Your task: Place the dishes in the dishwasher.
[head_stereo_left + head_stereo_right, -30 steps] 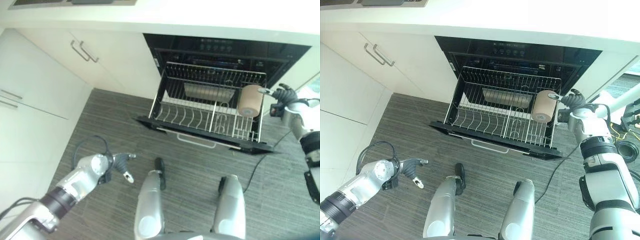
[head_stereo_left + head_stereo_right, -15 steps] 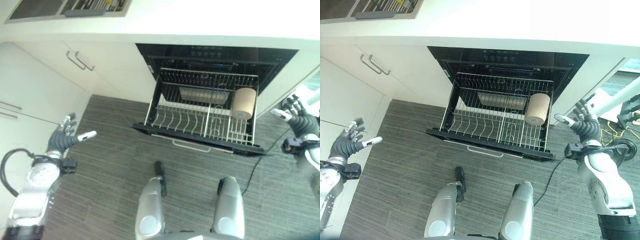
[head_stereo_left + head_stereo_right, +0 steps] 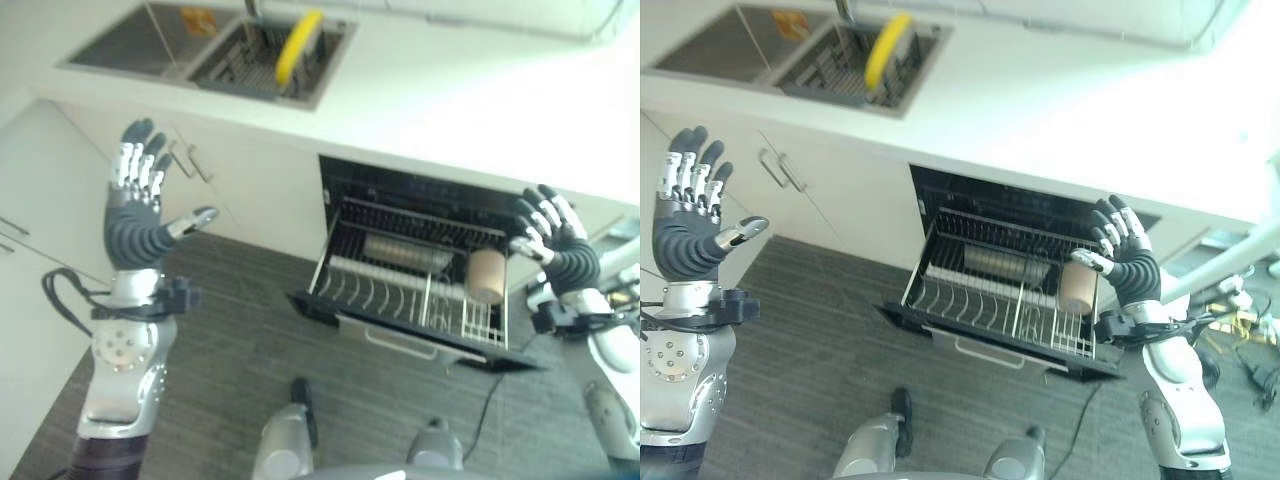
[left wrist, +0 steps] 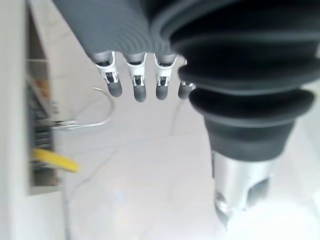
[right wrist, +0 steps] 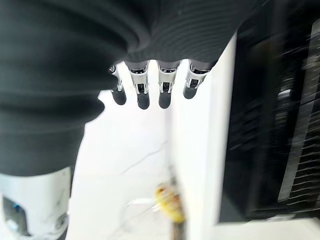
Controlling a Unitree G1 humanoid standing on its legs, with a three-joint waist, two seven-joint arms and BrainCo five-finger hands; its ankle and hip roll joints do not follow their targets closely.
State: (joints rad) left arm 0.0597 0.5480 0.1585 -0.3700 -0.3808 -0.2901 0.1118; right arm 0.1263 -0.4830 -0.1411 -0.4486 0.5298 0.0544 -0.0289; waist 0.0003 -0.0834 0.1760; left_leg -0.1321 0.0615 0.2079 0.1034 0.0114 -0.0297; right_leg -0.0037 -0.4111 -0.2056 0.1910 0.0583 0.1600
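Kitchen floor is grey wood-look planks under a white countertop point(image 3: 470, 90) with a sink point(image 3: 215, 50) set in it. Left eye view: dishwasher point(image 3: 420, 290) has its rack point(image 3: 400, 300) pulled out, a tan cup point(image 3: 487, 275) lying in the right side. Left hand point(image 3: 140, 210) is raised, fingers spread, holding nothing. Right eye view: right hand point(image 3: 1125, 255) is splayed and empty too, just beside the cup. Both wrist views show straight fingers. Looks like 1 dish is loaded – next grab is probably the yellow dish point(image 3: 885, 50) in the sink.
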